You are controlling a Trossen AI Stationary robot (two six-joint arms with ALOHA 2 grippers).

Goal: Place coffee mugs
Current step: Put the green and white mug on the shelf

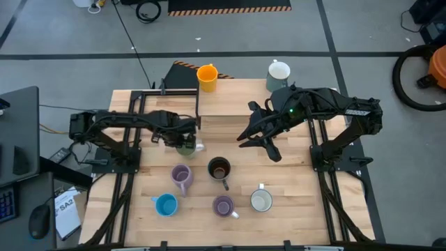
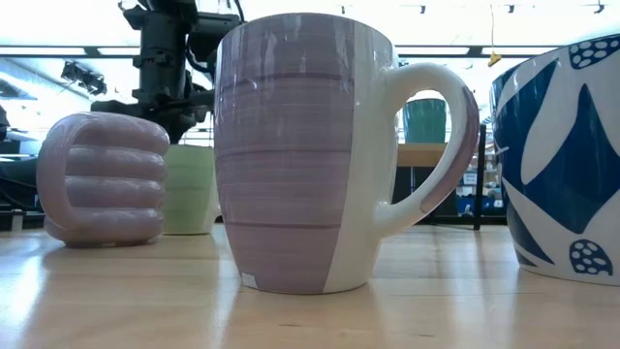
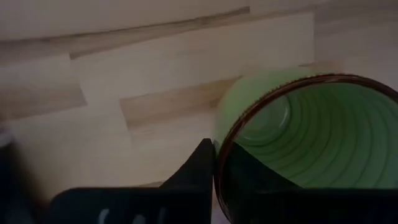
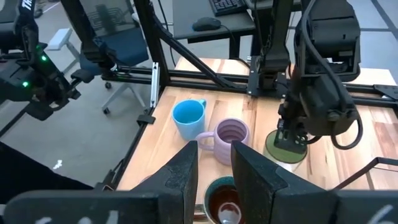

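Wooden table (image 1: 293,209), mugs scattered. Left hand (image 1: 185,143) clamped on green mug (image 3: 298,137) rim, one finger (image 3: 196,168) outside the wall. Right hand (image 4: 214,165) idle, narrowly parted, empty, above brown mug (image 1: 219,168). Left fingers only just closed; next: open them again.
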